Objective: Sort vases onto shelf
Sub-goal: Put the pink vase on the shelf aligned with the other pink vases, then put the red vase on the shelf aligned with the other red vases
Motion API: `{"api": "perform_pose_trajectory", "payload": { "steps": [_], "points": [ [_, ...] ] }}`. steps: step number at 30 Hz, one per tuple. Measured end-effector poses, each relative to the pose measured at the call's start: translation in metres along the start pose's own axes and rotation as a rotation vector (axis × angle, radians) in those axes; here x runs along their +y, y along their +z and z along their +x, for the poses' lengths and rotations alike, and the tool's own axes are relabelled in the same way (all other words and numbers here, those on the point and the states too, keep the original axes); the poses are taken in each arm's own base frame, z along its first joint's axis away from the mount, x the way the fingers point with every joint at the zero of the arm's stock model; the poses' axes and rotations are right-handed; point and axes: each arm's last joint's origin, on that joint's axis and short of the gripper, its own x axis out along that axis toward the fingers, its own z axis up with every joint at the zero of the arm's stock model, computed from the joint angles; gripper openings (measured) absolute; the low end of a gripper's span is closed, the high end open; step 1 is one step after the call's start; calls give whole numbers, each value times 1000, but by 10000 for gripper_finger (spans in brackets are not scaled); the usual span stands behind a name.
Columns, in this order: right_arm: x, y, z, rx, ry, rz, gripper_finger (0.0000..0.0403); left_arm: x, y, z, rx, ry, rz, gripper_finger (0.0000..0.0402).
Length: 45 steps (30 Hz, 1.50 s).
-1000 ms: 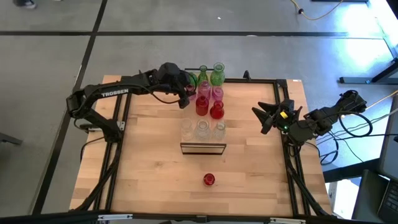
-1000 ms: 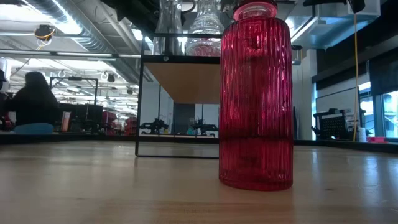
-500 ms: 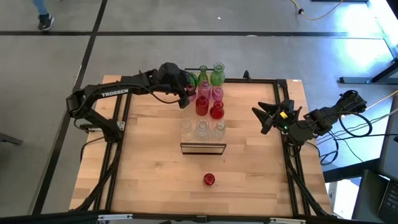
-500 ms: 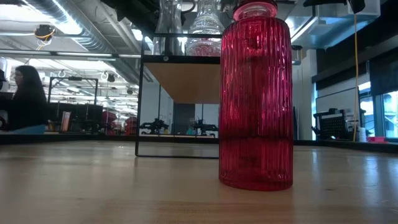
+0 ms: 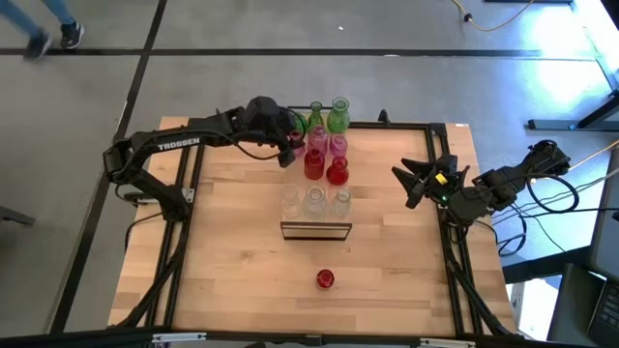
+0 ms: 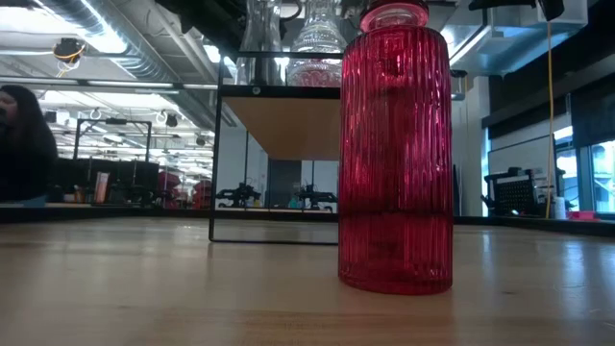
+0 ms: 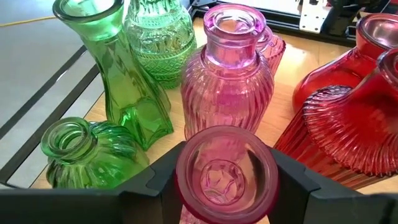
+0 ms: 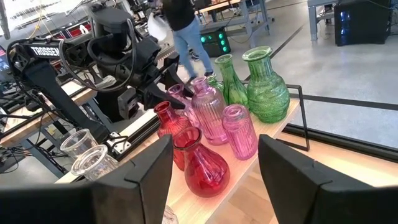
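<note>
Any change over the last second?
Nothing on the table moved. The left gripper stays closed around a pink vase on the shelf; the right gripper stays open, waiting at the table's right edge. Only a person in the background shifted left.

Two dark jointed arms, left arm (image 5: pixel 169 145) with white TROSSEN lettering along its link, black cables looping near its wrist, right arm (image 5: pixel 493 186) with green light by the wrist, trailing black cables, blocky black claw fingers (image 8: pixel 134 180)
</note>
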Motion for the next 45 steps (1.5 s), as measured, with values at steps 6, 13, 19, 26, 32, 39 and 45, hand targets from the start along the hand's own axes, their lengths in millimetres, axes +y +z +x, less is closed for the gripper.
{"api": "perform_pose_trajectory", "payload": {
  "steps": [6,13,19,26,32,39,45],
  "points": [
    [0,0,0,0,0,0,218,-1,3,0,-31,-22,1,167],
    [0,0,0,6,5,2,218,0,4,0,-43,-21,-1,167],
    [0,0,0,6,4,3,218,1,5,0,-50,-17,-6,182],
    [0,0,0,6,4,2,218,1,6,0,-62,-8,-22,224],
    [0,0,0,6,4,1,218,2,7,0,-73,-7,-28,246],
    [0,0,0,8,7,4,218,3,11,-12,-103,55,-48,250],
    [1,-1,0,30,24,18,218,4,19,-37,-179,76,-69,250]
  ]
}}
